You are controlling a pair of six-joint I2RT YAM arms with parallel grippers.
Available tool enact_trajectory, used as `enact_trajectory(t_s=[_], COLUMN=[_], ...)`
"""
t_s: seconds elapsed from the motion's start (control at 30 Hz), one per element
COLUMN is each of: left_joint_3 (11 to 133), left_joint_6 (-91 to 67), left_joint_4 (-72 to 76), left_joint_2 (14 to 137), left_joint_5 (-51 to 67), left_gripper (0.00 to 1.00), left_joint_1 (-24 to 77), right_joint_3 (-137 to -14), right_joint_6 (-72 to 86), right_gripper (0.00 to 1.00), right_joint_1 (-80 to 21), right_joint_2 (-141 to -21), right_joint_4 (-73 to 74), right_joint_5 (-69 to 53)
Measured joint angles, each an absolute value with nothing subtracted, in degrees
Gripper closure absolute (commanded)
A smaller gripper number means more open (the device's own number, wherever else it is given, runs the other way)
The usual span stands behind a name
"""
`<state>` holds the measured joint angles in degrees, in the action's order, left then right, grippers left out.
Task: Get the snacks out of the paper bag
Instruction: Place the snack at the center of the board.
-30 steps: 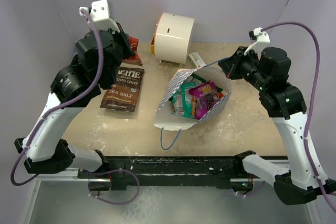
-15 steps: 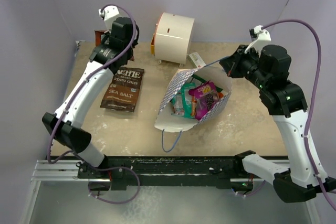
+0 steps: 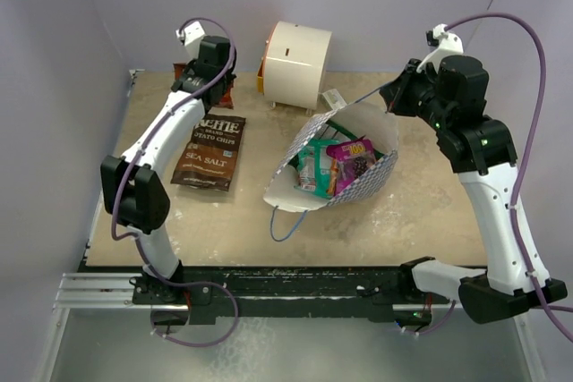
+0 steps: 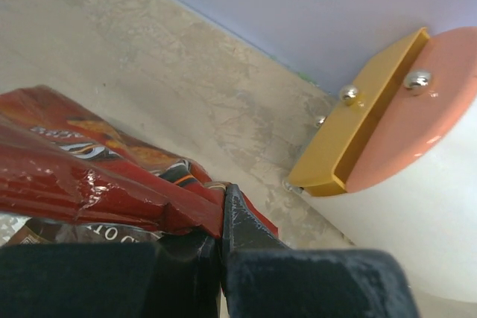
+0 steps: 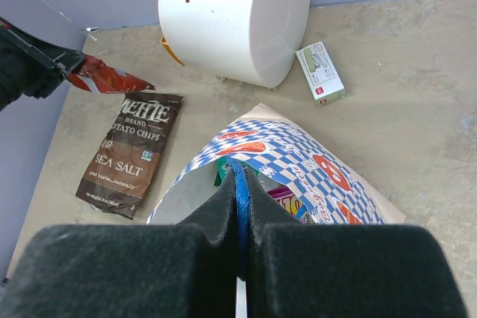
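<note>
The paper bag point(image 3: 285, 187) lies on its side at mid table, mouth facing the near left. Inside it I see a purple packet point(image 3: 354, 158), a teal packet point(image 3: 313, 165) and others. My right gripper point(image 3: 395, 101) is shut on the bag's blue string handle point(image 5: 240, 184) and holds the upper side point(image 5: 298, 156) raised. The dark brown chips bag point(image 3: 210, 151) lies flat on the table, left of the paper bag. My left gripper point(image 3: 206, 85) is at the far back left, shut on a red glossy packet point(image 4: 89, 176), which also shows in the right wrist view point(image 5: 112, 78).
A white cylindrical appliance point(image 3: 295, 62) with an orange and yellow end point(image 4: 387, 117) stands at the back, right of my left gripper. A small white box point(image 3: 333, 98) lies between it and the bag. Purple walls close in the back and sides.
My left arm has stretched out to the back left corner with the red packet. My right gripper has pulled the handle slightly back, so the bag's mouth gapes wider.
</note>
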<state>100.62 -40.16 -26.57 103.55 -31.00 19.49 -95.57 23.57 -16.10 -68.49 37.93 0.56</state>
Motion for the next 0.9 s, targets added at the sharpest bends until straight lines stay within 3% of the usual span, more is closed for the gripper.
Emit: enact_trajectory(t_s=[0.33, 0.9], left_joint_3=[83.05, 57.82], left_joint_6=[-49.36, -71.0], left_joint_4=[-21.43, -18.68], left_joint_2=[101.41, 84.73], left_joint_5=[-24.69, -18.83], left_gripper=[1.0, 1.0], left_joint_1=[16.49, 16.56], right_joint_3=[-95.11, -94.52], right_joint_6=[23.53, 22.46], right_gripper=[1.0, 1.0], right_joint_1=[-16.01, -15.73], right_joint_2=[-67.31, -66.92], right_joint_4=[37.82, 37.76], right_joint_5=[0.51, -0.6])
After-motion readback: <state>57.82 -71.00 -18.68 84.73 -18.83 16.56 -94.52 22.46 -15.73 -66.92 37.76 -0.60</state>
